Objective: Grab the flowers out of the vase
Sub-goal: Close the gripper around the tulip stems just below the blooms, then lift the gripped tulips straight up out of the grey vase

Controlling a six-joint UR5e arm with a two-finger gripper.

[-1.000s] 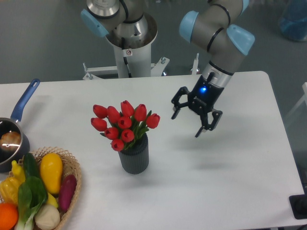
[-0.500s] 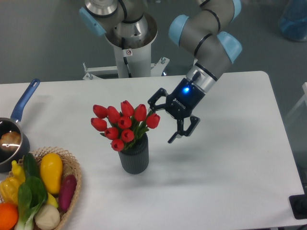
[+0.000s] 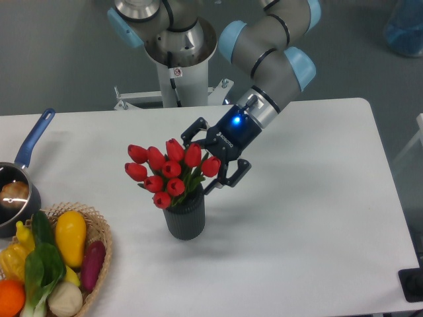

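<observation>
The flowers [image 3: 168,169], a bunch of red tulip buds with green stems, stand in the vase [image 3: 185,216], a short dark grey ribbed cylinder in the middle of the white table. My gripper [image 3: 198,164] is open and sits right against the bunch's right side. One finger shows behind the upper buds and the other just right of the rightmost bud. Whether the fingers touch the buds cannot be told. The stems are mostly hidden by the buds and the vase mouth.
At the front left corner, a wicker basket [image 3: 101,261] holds vegetables. A blue-handled pot [image 3: 20,181] stands at the left edge. The robot's base column [image 3: 177,63] rises behind the table's back edge.
The gripper has moved left across the table, from well right of the flowers to right against the bunch, staying open. The flowers and vase have not moved.
</observation>
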